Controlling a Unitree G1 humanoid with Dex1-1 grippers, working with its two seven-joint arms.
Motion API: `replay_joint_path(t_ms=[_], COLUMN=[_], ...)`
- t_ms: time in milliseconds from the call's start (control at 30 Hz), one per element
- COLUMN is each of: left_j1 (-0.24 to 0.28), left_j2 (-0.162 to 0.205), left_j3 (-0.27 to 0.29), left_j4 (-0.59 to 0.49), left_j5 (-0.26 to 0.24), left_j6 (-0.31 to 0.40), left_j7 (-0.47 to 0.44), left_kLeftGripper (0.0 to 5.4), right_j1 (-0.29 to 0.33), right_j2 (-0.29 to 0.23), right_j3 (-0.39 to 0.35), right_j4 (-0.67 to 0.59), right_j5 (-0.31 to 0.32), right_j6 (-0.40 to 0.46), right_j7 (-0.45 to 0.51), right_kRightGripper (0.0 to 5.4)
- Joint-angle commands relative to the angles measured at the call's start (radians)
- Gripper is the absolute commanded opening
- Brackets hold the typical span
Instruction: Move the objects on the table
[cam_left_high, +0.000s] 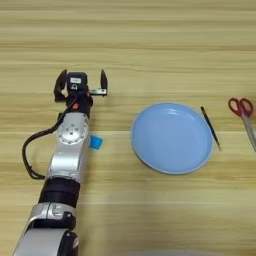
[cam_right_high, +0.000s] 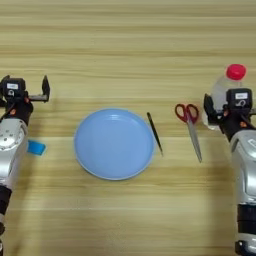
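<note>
At right of frame your right end effector clamps the bottle, hiding its lower half; your left end effector stands apart, empty.

One desk, light wood.
One light-blue round plate.
One thin black stick.
One pair of red-handled scissors.
One clear plastic bottle with red cap.
One small blue block.
Two robot arms, each with one pincer: left pincer, right pincer.
Five loose objects in all.
</note>
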Motion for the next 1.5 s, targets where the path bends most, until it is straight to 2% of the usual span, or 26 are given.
replay_joint_path(t_ms=[33,367,833,1100,1500], left_j1=[0.002,0.008,0.008,0.010,0.010], left_j2=[0.004,0.009,0.007,0.006,0.007], left_j3=[0.002,0.008,0.012,0.012,0.012], left_j4=[-0.006,-0.023,-0.031,-0.036,-0.037], left_j5=[-0.002,-0.011,-0.011,-0.008,-0.007], left_j6=[0.009,0.014,0.016,0.018,0.018], left_j7=[-0.001,-0.012,-0.013,-0.012,-0.012], left_kLeftGripper=[5.40,5.40,5.40,5.40,5.40], right_j1=[-0.017,-0.014,-0.018,-0.018,-0.017], right_j2=[-0.024,-0.025,-0.022,-0.021,-0.022], right_j3=[-0.005,0.011,0.030,0.033,0.025], right_j4=[0.033,0.100,0.139,0.139,0.115], right_j5=[-0.005,-0.017,-0.024,-0.020,-0.016], right_j6=[-0.049,-0.099,-0.126,-0.131,-0.126], right_j7=[0.003,0.010,0.012,0.014,0.006], right_kRightGripper=[3.16,3.16,3.16,4.27,5.39])
